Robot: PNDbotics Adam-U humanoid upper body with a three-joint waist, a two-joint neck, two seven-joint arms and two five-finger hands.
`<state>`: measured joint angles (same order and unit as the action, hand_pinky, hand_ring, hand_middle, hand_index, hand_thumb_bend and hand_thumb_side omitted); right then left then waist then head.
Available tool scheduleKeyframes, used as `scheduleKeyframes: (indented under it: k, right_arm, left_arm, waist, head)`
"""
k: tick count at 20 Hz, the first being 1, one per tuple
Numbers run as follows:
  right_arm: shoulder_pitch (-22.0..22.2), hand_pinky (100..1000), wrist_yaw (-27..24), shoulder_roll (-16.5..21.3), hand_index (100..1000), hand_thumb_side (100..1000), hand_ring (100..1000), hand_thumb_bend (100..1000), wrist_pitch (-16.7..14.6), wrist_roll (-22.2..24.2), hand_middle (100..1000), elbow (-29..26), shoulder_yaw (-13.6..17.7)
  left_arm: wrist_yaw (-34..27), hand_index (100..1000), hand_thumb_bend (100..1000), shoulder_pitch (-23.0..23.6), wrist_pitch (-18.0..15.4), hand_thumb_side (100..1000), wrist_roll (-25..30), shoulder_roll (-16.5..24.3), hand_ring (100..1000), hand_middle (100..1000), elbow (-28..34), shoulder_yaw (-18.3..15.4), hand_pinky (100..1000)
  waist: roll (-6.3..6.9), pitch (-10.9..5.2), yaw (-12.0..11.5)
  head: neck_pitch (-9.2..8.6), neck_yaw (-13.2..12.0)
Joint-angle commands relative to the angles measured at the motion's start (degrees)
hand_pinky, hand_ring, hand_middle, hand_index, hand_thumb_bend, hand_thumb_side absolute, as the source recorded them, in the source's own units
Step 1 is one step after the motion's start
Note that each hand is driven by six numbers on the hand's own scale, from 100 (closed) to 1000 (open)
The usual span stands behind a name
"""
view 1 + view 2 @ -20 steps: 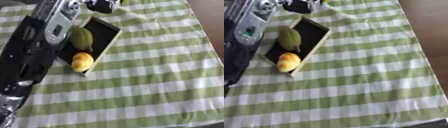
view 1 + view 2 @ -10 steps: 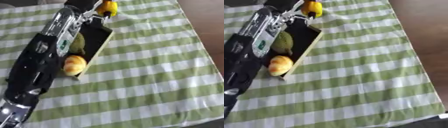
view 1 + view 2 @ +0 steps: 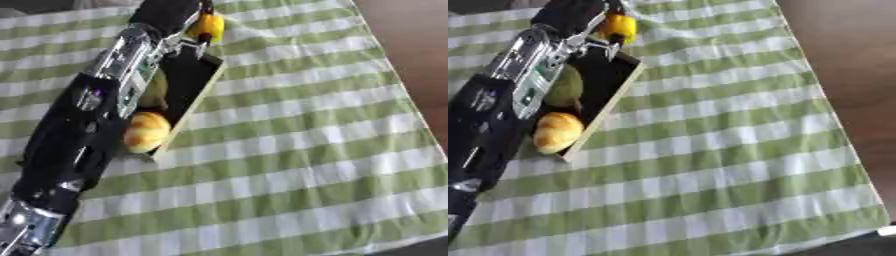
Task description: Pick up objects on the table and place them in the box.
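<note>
My left arm runs from the lower left up to the top of the view. Its hand [image 3: 169,12] is curled round a small yellow object [image 3: 208,25], held just above the far end of the box [image 3: 198,101]. The box is a shallow black tray with a light wooden rim. It lies on the green-and-white checked cloth [image 3: 306,125]. Inside it lie a green fruit [image 3: 566,90] and a rounded yellow-orange item [image 3: 557,131], the green fruit partly hidden by my forearm. My right hand shows in neither view.
The checked cloth covers the table to the right of the box and towards the front. The cloth's right edge [image 3: 820,95] runs down beside brown wood [image 3: 855,55]. My forearm [image 3: 83,130] lies along the box's left side.
The whole picture has tilted, so the camera moved. The left hand has come down, and the yellow object now shows plainly in it at the box's far end.
</note>
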<state>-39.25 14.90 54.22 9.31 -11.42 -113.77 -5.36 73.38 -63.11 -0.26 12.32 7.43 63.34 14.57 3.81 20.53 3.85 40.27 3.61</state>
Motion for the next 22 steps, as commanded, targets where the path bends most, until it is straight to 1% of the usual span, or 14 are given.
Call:
scheduleKeyframes:
  k: [1, 2, 3, 5, 6, 7, 8, 9, 11, 13, 16, 18, 20, 22]
  right_arm:
    - [-0.5, 885, -0.4, 1.3, 835, 100, 860, 100, -0.1, -0.3, 760, -0.8, 0.8]
    - [-0.4, 885, -0.4, 1.2, 835, 100, 860, 100, -0.1, -0.3, 760, -0.8, 0.8]
    - [-0.4, 885, -0.5, 1.2, 835, 100, 860, 100, -0.1, -0.3, 760, -0.8, 0.8]
    - [-0.3, 885, -0.5, 1.3, 835, 100, 860, 100, -0.2, -0.3, 760, -0.8, 0.9]
    - [-0.3, 885, -0.5, 1.3, 835, 100, 860, 100, -0.2, -0.4, 760, -0.8, 0.9]
    - [-0.3, 885, -0.5, 1.3, 835, 100, 860, 100, -0.2, -0.4, 760, -0.8, 0.9]
    - [-0.2, 885, -0.6, 1.3, 835, 100, 860, 100, -0.2, -0.4, 760, -0.8, 0.9]
    - [-0.2, 885, -0.5, 1.3, 835, 100, 860, 100, -0.2, -0.4, 760, -0.8, 0.9]
    - [0.0, 885, -0.5, 1.4, 835, 100, 860, 100, -0.1, -0.4, 760, -0.8, 0.9]
    - [0.2, 885, -0.4, 1.6, 835, 100, 861, 100, 0.1, -0.4, 760, -0.8, 1.0]
    - [0.5, 885, -0.3, 1.8, 835, 100, 861, 100, 0.1, -0.7, 760, -0.8, 1.3]
    - [0.6, 885, -0.3, 2.2, 836, 100, 860, 100, 0.0, -1.1, 761, -0.8, 1.5]
    - [0.8, 885, -0.3, 2.5, 836, 100, 860, 100, -0.1, -1.4, 761, -0.8, 1.7]
    - [0.8, 885, -0.3, 2.7, 837, 100, 860, 100, -0.4, -1.7, 761, -0.8, 1.9]
  left_arm:
    - [2.1, 763, 214, -1.3, 0.8, 100, 2.0, 0.2, 739, 678, 0.1, -0.7, 769]
    - [2.9, 769, 219, -1.3, 1.2, 100, 2.6, 0.1, 743, 683, -0.1, -0.8, 772]
    - [3.6, 820, 263, -1.2, 1.4, 100, 3.1, 0.1, 773, 723, -0.2, -0.8, 798]
    - [4.5, 870, 311, -1.1, 1.7, 100, 4.3, 0.0, 817, 770, -0.5, -0.8, 834]
    - [4.9, 885, 333, -1.1, 1.8, 127, 4.8, 0.1, 834, 787, -0.6, -0.8, 848]
    - [5.1, 917, 390, -1.1, 1.8, 226, 5.3, 0.0, 870, 825, -0.6, -0.8, 876]
    - [5.2, 931, 421, -1.1, 1.8, 263, 5.9, 0.0, 886, 843, -0.6, -0.9, 888]
    - [5.3, 935, 420, -1.0, 1.8, 268, 6.2, 0.1, 887, 845, -0.4, -0.9, 889]
    - [5.0, 932, 392, -1.0, 1.9, 278, 6.2, 0.2, 884, 840, 0.6, -1.1, 887]
    - [4.0, 920, 352, -0.9, 2.1, 265, 5.6, 0.8, 875, 826, 3.2, -1.2, 880]
    - [0.0, 899, 250, -0.6, 2.1, 230, 5.3, 2.6, 849, 795, 10.2, -1.5, 865]
    - [-3.4, 888, 192, -0.2, 2.5, 222, 5.9, 4.9, 833, 775, 16.8, -2.0, 856]
    - [-9.6, 878, 156, 0.5, 3.4, 215, 7.0, 7.4, 820, 760, 23.6, -3.1, 847]
    - [-16.5, 872, 100, 1.4, 5.0, 196, 7.3, 10.3, 811, 749, 30.2, -4.6, 843]
  waist:
    - [-0.22, -1.08, 0.2]
    - [-0.20, -1.06, 0.2]
    - [-0.18, -1.04, 0.2]
    - [-0.15, -1.04, 0.3]
    - [-0.14, -1.05, 0.3]
    - [-0.14, -1.06, 0.3]
    - [-0.13, -1.08, 0.3]
    - [-0.13, -1.10, 0.3]
    - [-0.14, -1.16, 0.3]
    - [-0.13, -1.23, 0.2]
    - [-0.08, -1.45, -0.1]
    - [-0.05, -1.65, -0.4]
    - [-0.06, -1.91, -0.9]
    - [-0.12, -2.16, -1.3]
  head:
    - [-0.56, -0.2]
    - [-0.54, -0.3]
    - [-0.56, -0.3]
    - [-0.53, -0.3]
    - [-0.50, -0.3]
    - [-0.47, -0.3]
    - [-0.44, -0.3]
    - [-0.41, -0.3]
    - [-0.35, -0.1]
    - [-0.27, 0.0]
    - [-0.01, 0.5]
    - [0.26, 0.9]
    - [0.58, 1.5]
    - [0.95, 1.9]
